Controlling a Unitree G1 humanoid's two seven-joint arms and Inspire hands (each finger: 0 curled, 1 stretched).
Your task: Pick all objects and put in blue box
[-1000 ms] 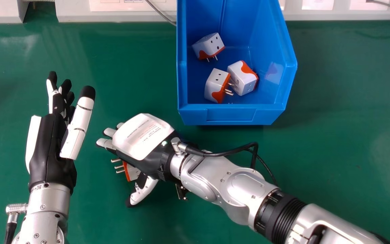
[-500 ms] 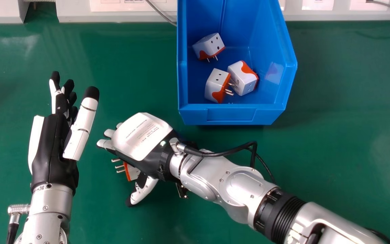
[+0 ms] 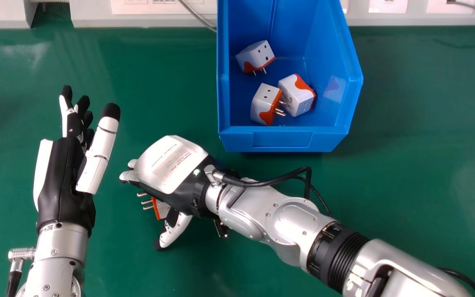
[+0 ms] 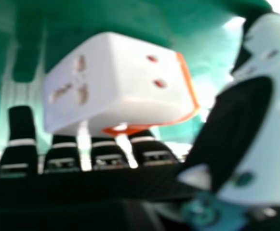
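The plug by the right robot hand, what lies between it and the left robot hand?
Bare green tabletop lies between the plug and the left robot hand, in the head view.

The plug adapters (image 3: 297,95) are white with orange (a wavy-edged patch), the box (image 3: 283,140) plain blue.

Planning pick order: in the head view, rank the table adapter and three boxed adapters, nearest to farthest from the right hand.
1. Table adapter, partly under the right hand.
2. Front-left adapter, in the blue box.
3. Front-right adapter, back adapter, also inside: too close to call.
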